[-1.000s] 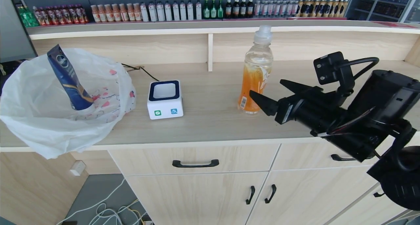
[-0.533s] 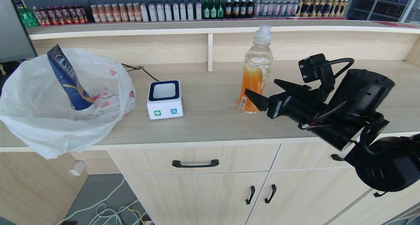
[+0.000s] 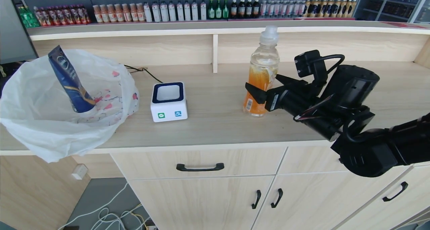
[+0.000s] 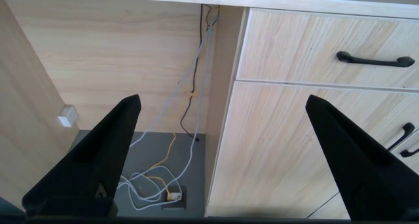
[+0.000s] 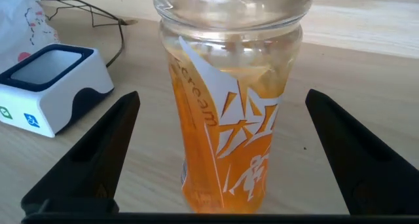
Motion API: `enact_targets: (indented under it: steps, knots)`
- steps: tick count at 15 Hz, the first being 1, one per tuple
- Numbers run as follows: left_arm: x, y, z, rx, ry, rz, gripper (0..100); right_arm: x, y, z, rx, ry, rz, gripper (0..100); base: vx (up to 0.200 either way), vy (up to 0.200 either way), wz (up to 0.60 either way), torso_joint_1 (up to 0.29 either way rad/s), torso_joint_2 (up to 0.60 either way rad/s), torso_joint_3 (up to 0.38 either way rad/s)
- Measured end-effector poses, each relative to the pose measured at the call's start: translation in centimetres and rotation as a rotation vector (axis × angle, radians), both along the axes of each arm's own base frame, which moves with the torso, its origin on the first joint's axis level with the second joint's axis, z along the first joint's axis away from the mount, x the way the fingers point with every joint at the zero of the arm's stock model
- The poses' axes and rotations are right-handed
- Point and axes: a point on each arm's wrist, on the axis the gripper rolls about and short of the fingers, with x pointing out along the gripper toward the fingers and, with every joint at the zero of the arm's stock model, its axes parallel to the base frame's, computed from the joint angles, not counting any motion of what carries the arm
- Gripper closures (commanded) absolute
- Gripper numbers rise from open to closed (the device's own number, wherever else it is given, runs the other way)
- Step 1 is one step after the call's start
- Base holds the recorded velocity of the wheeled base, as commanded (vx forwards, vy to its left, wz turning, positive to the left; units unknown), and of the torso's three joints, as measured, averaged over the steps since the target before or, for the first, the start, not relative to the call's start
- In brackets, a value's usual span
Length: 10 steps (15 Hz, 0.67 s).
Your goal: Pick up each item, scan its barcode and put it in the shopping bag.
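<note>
Over the last second the right gripper (image 3: 262,83) has advanced until its spread fingers straddle the orange drink bottle (image 3: 264,62), which stands upright on the wooden counter (image 3: 208,126), to the right of the scanner (image 3: 168,101). The bottle's vertical axis crosses the level fingers, and its round, smooth, clear plastic looks slippery. The left gripper (image 4: 222,103), also open, hangs low by the cabinet (image 4: 288,145), far off.

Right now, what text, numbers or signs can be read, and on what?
Bottle label: sideways letters "cream", beside large Chinese characters.
Its barcode: digits too small.
Scanner: green and blue icons, no words.
Pouch in bag: print too small.
Shelf bottles: too small.
</note>
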Motion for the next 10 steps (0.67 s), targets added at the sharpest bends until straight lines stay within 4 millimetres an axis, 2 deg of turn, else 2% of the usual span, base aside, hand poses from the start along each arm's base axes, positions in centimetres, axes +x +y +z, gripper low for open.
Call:
enact_targets:
  steps: [5, 10]
  knots:
    - [0.0, 0.0, 0.0, 0.0, 0.0, 0.0, 0, 1.6, 0.2, -0.6, -0.001, 0.001, -0.018, 0, 0.0, 0.0, 0.0, 0.0, 0.0, 0.0]
    - [0.0, 0.0, 0.0, 0.0, 0.0, 0.0, 0, 3.4, 0.9, 0.3, 0.015, -0.058, -0.024, 0, 0.0, 0.0, 0.0, 0.0, 0.0, 0.0]
